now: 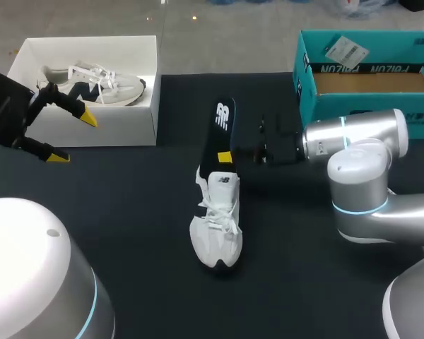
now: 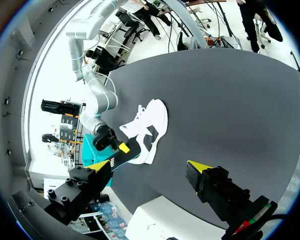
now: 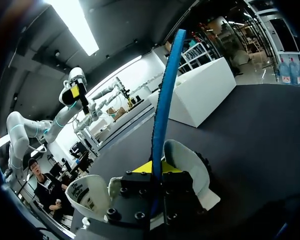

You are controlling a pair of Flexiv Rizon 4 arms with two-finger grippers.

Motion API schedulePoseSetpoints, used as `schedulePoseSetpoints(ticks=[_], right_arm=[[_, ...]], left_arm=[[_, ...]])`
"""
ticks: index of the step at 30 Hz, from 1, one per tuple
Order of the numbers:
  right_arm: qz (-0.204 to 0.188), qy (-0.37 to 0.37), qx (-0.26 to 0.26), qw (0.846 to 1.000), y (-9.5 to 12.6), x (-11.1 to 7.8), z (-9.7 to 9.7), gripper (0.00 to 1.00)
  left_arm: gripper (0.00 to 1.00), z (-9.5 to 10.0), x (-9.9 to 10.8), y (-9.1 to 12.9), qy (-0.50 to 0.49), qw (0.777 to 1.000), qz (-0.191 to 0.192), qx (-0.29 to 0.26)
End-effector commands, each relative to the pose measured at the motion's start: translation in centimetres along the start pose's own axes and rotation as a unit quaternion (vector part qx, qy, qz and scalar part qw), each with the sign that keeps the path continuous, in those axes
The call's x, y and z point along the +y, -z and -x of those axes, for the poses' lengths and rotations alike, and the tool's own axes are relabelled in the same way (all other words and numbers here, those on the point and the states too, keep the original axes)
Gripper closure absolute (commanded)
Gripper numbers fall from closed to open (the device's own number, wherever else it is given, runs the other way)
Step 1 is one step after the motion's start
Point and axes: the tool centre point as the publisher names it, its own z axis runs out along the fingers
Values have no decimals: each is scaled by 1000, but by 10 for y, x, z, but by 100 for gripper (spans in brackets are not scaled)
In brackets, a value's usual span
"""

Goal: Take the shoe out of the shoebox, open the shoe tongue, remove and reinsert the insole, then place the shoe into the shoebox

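White sneaker lies mid-table on the dark mat, its long axis running near to far, toe toward the robot and heel away. Its insole stands out of the heel opening, pointing at the far edge. The right gripper pinches the insole from both sides just above the heel. The left gripper hangs wide apart in front of the white shoebox, which holds a second sneaker.

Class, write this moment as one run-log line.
right pincer: shut on insole | insole: partly out of shoe | shoe: on table | left pincer: open
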Motion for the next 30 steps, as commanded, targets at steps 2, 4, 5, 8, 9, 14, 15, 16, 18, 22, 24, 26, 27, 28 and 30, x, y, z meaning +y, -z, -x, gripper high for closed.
schedulePoseSetpoints(ticks=[2, 4, 5, 8, 9, 14, 15, 16, 18, 22, 24, 26, 27, 28, 30], right_arm=[[-22, -6, -4, 1000, -2, -13, -5, 100], [-25, -7, -3, 1000, -2, -16, -6, 100], [-27, -9, -1, 1000, -1, -17, -5, 100], [-22, -4, -2, 1000, 0, -10, -5, 51], [-17, 0, -2, 1000, 0, -6, -6, 49], [-9, 22, -3, 1000, 0, 18, -8, 58], [-9, 26, -2, 1000, 0, 21, -7, 62], [-8, 27, -2, 1000, -1, 23, -7, 70], [-10, 32, -2, 999, -2, 27, -6, 100], [-11, 35, -4, 999, -2, 28, -6, 100], [-16, 32, -9, 999, -1, 23, -6, 100], [-18, 28, -11, 999, 0, 19, -6, 100], [-21, 26, -12, 999, 1, 16, -7, 100], [-23, 24, -13, 999, 1, 14, -6, 100], [-29, 18, -13, 999, 2, 6, -6, 100]], left_arm=[[0, 0, 0, 0, 0, 1000, 1, 2], [0, 0, 0, 0, 0, 1000, 1, 2], [0, 0, 0, 0, 0, 1000, 1, 2], [0, 0, 0, 0, 0, 1000, 1, 2], [0, 0, 0, 0, 0, 1000, 1, 2], [0, 0, 0, 0, 0, 1000, 1, 2], [0, 0, 0, 0, 0, 1000, 1, 2], [0, 0, 0, 0, 0, 1000, 1, 2], [0, 0, 0, 0, 0, 1000, 1, 2], [0, 0, 0, 0, 0, 1000, 1, 2], [0, 0, 0, 0, 0, 1000, 1, 2], [0, 0, 0, 0, 0, 1000, 1, 2], [0, 0, 0, 0, 0, 1000, 1, 2], [0, 0, 0, 0, 0, 1000, 1, 2], [0, 0, 0, 0, 0, 1000, 1, 2]])
